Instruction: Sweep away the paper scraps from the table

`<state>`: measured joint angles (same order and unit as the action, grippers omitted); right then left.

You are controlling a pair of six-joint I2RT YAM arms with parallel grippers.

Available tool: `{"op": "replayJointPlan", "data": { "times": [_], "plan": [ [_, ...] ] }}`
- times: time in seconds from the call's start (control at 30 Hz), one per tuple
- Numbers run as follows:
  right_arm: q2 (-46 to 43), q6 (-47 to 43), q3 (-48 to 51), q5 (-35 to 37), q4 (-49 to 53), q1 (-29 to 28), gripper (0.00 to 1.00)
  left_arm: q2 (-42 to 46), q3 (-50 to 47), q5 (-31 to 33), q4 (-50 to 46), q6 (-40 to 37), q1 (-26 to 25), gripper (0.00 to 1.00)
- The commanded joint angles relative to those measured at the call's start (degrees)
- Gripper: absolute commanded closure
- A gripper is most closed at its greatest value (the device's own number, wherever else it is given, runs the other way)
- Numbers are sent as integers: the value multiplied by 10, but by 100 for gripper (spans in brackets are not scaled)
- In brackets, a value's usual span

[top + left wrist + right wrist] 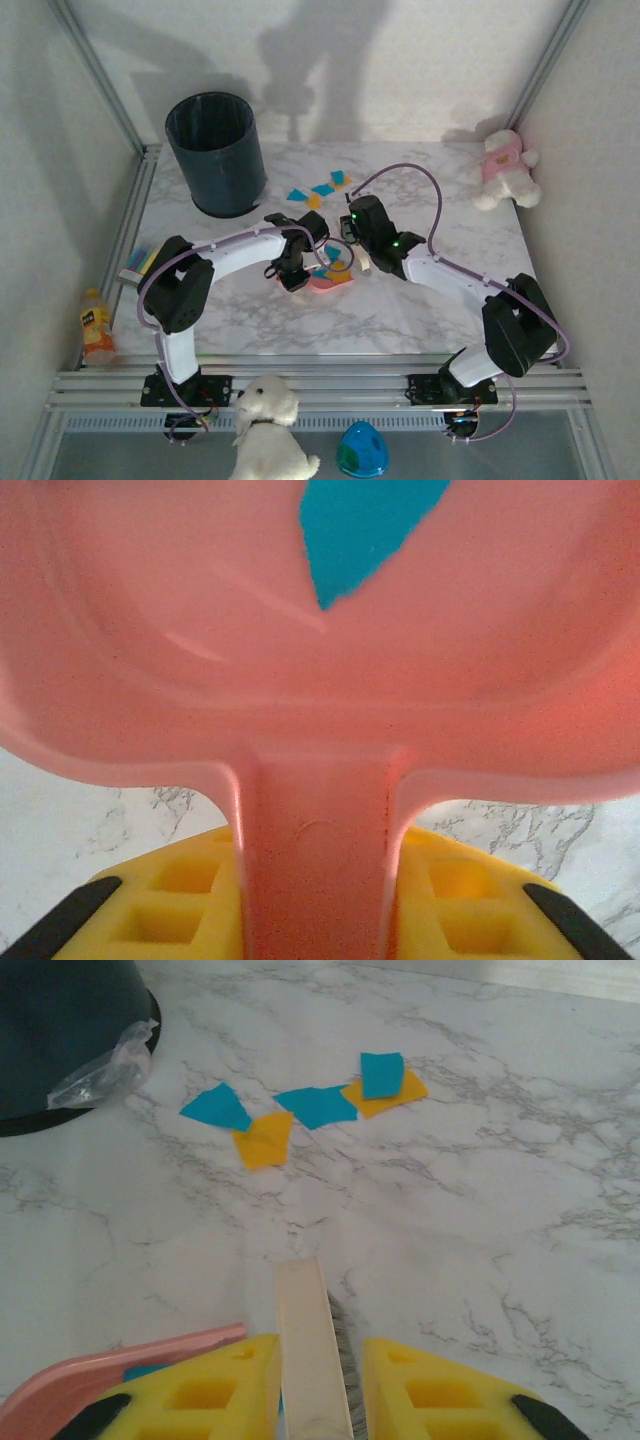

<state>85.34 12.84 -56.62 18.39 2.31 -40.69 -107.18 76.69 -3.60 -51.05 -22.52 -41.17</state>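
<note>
The marble counter carries a dark bin at its far left. The left hand is clamped on the handle of a pink dustpan with blue and orange scraps inside. The right hand is closed around a cream brush. The paper scraps, orange and blue, lie on the counter near the bin, ahead of the brush

Arms bent inward, left fingers clamped, right fingers clamped
</note>
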Motion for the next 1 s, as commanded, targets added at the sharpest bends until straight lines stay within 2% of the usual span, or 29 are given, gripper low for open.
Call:
{"op": "replayJointPlan", "data": {
  "times": [0.0, 0.4, 0.97],
  "plan": [
    [11, 27, -3, -24, -1, -9, 100, 8, 1, 5, -10, -5, -5, 100],
    [2, 64, -6, -89, -1, -11, 100, 7, 3, 10, -8, -3, -5, 100],
    [-35, 75, -6, -102, 9, -12, 100, 8, 3, 12, -6, -2, -5, 100]
  ]
}}
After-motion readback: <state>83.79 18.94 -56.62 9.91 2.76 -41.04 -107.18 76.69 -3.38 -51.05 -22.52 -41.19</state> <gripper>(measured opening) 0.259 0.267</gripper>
